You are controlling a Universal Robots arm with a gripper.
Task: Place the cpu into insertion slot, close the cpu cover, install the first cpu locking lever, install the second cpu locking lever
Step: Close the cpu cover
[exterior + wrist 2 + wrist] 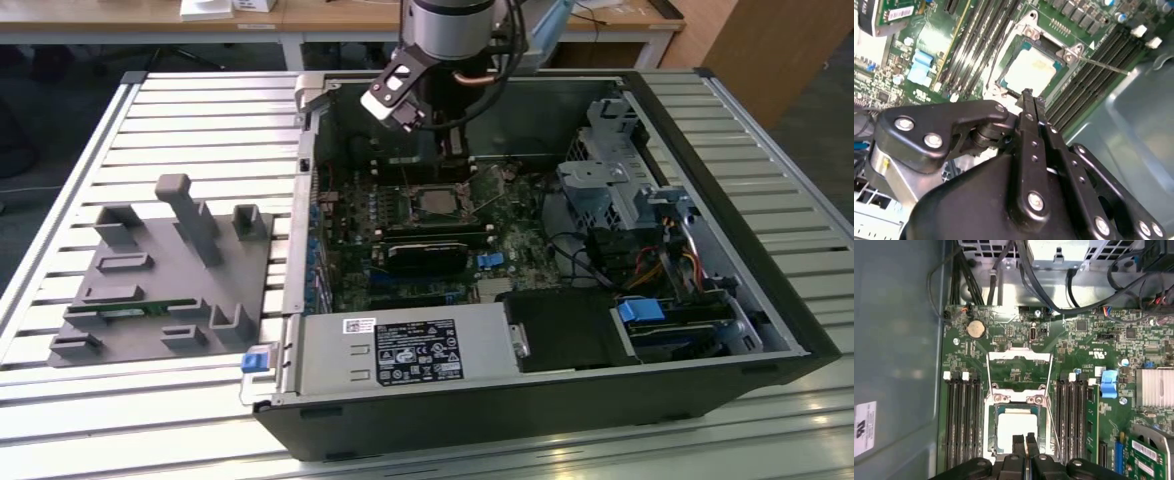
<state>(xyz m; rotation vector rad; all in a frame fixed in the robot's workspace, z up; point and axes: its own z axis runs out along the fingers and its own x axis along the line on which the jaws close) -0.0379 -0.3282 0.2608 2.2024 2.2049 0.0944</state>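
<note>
The cpu (1015, 427) lies in the insertion slot (990, 430) on the green board, its dull silver face up; it also shows in the second wrist view (1031, 70) and the exterior view (438, 203). The cpu cover (1019, 356), a thin silvery frame, looks swung back from the slot's hinge side. A thin wire locking lever (1055, 432) runs along one side of the slot and sticks up in the second wrist view (1104, 65). My gripper (1024, 439) (1027, 95) (451, 165) hovers at the slot's edge, just over the cpu. It is shut, with nothing between its fingers.
Long black memory slots (961, 425) flank the socket on both sides. A black card (427, 250) lies in front of the socket, a power supply (400, 350) at the case's near edge, and a drive cage (614, 180) at the exterior view's right. A grey fixture plate (160, 270) sits outside the case.
</note>
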